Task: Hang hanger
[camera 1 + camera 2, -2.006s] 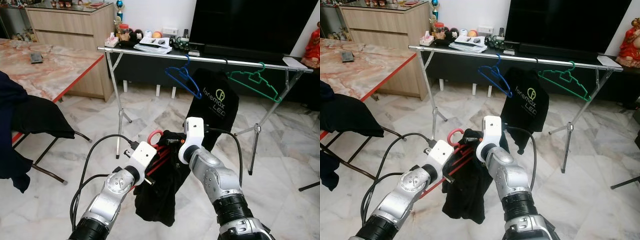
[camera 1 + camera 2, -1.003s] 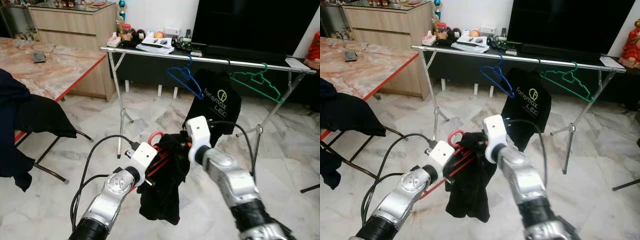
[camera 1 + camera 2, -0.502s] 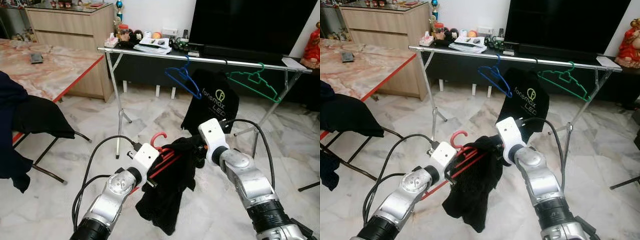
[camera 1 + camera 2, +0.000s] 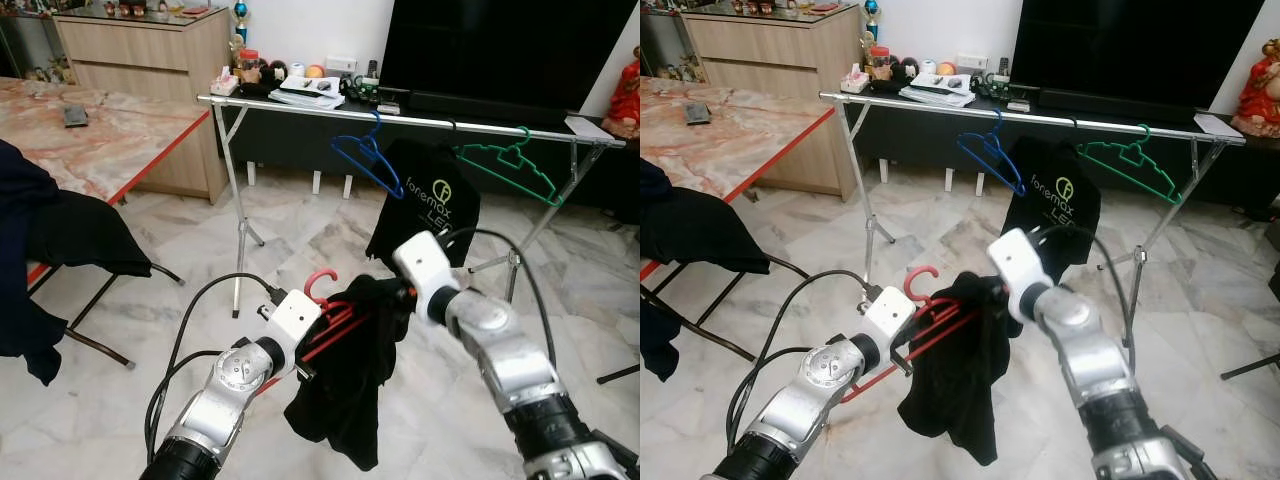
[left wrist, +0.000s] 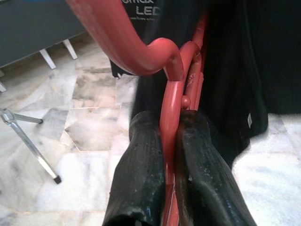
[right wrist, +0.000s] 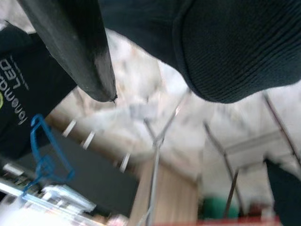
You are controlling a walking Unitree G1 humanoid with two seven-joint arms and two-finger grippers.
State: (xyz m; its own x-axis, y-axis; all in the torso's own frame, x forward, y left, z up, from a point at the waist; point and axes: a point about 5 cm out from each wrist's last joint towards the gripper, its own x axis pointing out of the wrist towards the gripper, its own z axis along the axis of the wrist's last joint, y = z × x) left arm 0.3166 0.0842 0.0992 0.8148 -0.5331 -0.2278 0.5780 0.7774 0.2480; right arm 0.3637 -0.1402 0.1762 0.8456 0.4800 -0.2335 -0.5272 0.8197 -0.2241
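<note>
Over the last 2 seconds the right gripper (image 4: pixel 405 293) had swung from the middle of the black garment (image 4: pixel 350 375) out to its right shoulder, and the cloth, bunched at first, now hung more squarely off the red hanger (image 4: pixel 940 320). The hanger had stayed at about the same height, its hook (image 4: pixel 318 281) pointing up. That reads as the garment being settled on the hanger before the lift to the rail (image 4: pixel 420 120); the hanging itself was not yet done.

The left gripper (image 5: pixel 171 136) was clamped on the hanger's neck just below the hook, its 2 black fingers (image 5: pixel 141 160) pressed to either side of the red bar. The right gripper sat at the garment's far shoulder; its wrist view showed 1 finger (image 6: pixel 80 52) standing apart from the ribbed cloth with floor between them, so it looked open, though whether it touched cloth could not be told.

The hanger was held in the air in front of the robot, well short of the rail and below it.

The rail already carried a blue hanger (image 4: pixel 368 160), a black printed shirt (image 4: pixel 428 210) and a green hanger (image 4: pixel 510 165). The floor (image 4: pixel 300 225) was pale veined marble. A marble-topped table (image 4: pixel 100 135) stood on the left with dark clothes (image 4: pixel 60 240) over a chair, and a large dark screen (image 4: pixel 490 45) stood behind the rail.
</note>
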